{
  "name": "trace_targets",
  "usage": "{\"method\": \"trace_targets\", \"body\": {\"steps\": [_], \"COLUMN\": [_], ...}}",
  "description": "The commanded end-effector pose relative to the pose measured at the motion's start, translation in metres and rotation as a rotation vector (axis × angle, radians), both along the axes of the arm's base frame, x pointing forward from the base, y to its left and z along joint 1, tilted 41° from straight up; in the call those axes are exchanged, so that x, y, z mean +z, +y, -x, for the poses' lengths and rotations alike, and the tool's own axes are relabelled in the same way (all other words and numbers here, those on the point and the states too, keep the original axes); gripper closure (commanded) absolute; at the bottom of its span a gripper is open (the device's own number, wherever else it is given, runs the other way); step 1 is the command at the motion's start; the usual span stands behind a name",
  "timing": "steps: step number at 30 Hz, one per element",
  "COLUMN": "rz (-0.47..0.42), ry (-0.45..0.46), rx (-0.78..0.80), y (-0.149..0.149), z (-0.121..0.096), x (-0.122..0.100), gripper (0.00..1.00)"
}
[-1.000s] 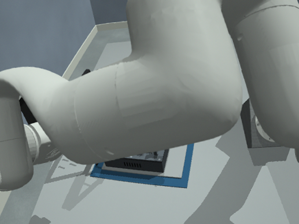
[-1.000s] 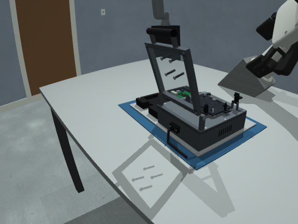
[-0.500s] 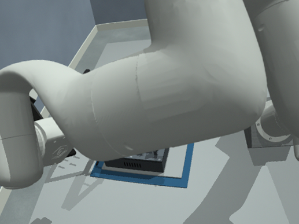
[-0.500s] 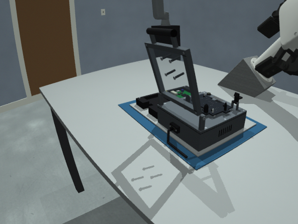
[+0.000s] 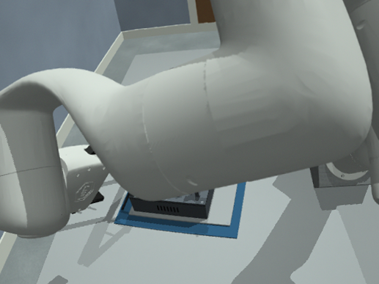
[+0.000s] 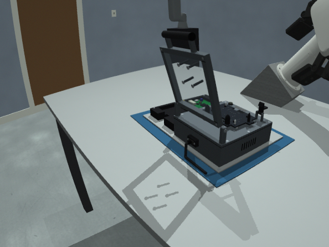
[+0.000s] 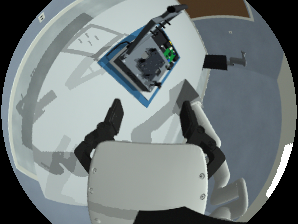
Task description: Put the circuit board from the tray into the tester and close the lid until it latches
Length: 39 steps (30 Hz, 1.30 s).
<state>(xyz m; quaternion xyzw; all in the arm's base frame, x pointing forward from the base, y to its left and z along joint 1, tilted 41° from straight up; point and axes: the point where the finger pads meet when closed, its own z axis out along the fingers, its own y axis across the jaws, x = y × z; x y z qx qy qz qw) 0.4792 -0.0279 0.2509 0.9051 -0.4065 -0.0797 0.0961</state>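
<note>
Left to right, exterior view. Desk (image 6: 91, 111) with blue mat (image 6: 243, 166) under everything, presumably as placement datum. Tray (image 6: 158, 113) at mat's far-left end, mostly hidden behind lid. Board (image 6: 201, 103) in there, green patch seen through the lid glass; connector end not resolvable. Tester (image 6: 235, 138) mid-mat. Lid (image 6: 191, 83) propped steeply open on hinge side, handle (image 6: 178, 34) up top, so plate stayed reachable from above. Black posts (image 6: 227, 119) on plate for board registration; hook (image 6: 261, 108) upright on right edge, waiting for lid.

End effector (image 7: 152, 121) fully spread, nothing pinched, well above and apart from the fixture in wrist view; fingers framed the tester from height. Arm (image 5: 190, 125) blocked most of top view.

Judged: approach phase only, pick not yet started. Next: descend over tray recesses.
</note>
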Motion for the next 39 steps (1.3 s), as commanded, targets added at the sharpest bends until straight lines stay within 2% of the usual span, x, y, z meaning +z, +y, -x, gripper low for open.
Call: {"method": "trace_targets", "body": {"steps": [1,3,14,15,25,27,39], "rz": [0.0,-0.051,-0.051,-0.075,-0.075,-0.118,-0.118], "ry": [-0.004,-0.027,-0.027,-0.04,-0.04,-0.069,-0.069], "rx": [-0.002,0.141,0.141,0.214,0.214,0.366,0.366], "y": [-0.001,0.004,0.004,0.007,0.007,0.012,0.012], "z": [-0.001,0.012,0.012,0.018,0.018,0.032,0.032], "x": [0.002,0.004,0.004,0.005,0.005,0.006,0.006], "gripper": [0.0,0.0,0.0,0.0,0.0,0.0,0.0]}}
